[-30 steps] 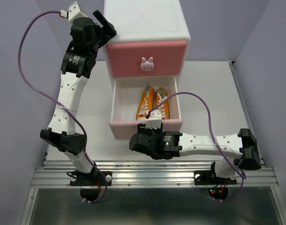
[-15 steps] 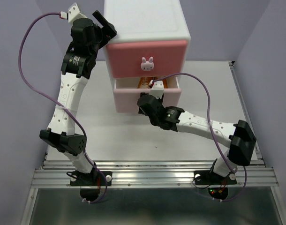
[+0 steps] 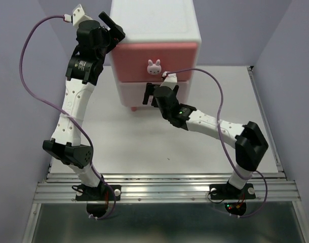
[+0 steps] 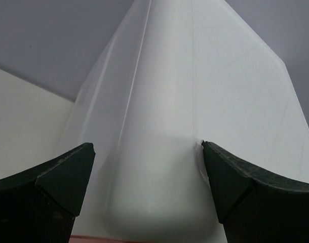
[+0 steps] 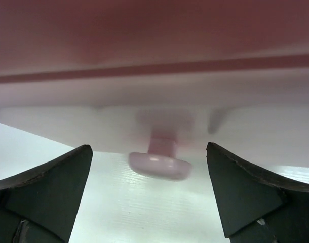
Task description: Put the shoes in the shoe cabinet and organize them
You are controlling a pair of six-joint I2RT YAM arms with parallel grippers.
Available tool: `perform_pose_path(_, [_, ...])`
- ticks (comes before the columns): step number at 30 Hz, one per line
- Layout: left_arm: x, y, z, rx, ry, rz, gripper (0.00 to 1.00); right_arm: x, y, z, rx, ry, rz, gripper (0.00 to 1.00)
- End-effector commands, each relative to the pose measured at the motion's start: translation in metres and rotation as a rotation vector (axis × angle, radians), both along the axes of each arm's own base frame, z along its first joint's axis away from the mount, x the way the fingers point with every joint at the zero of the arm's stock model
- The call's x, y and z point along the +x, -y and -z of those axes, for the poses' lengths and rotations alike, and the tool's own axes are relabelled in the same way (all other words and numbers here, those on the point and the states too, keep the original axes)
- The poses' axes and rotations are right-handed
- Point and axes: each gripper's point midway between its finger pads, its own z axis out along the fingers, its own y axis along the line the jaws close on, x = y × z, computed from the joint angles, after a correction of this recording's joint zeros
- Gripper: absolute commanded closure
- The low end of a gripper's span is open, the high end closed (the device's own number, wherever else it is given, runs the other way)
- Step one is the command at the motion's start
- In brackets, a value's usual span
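At the shoe cabinet (image 3: 154, 25), right hand (image 3: 150, 94) spread wide

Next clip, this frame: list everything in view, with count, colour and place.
shoe cabinet: one, white, far middle of the table.
upper drawer: one, deep pink, shut.
bunny knob: one, white, on the upper drawer.
lower drawer: one, pale pink, shut.
cabinet foot: one seen, pink, beneath the lower drawer.
shoes: none in view.
table: one, white.
cables: two, purple, one off each wrist.
left gripper: black, open, astride a cabinet corner.
right gripper: black, open, at the lower drawer's front.
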Motion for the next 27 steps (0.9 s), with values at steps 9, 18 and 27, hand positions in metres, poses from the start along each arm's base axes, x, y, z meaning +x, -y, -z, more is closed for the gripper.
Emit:
perform_pose_path(9, [-0.04, -0.038, -0.005, 0.046, -0.087, -0.099, 0.01, -0.084, 0.113, -0.067, 0.197, -0.035, 0.085, 0.0])
perform_pose_path(18, [-0.085, -0.153, 0.024, 0.1, -0.188, -0.402, 0.01, -0.135, 0.208, -0.056, 0.182, -0.056, 0.293, 0.0])
perform_pose_path(27, [-0.164, -0.231, 0.154, -0.029, -0.303, -0.623, 0.01, -0.136, 0.223, -0.052, 0.136, -0.046, 0.357, 0.0])
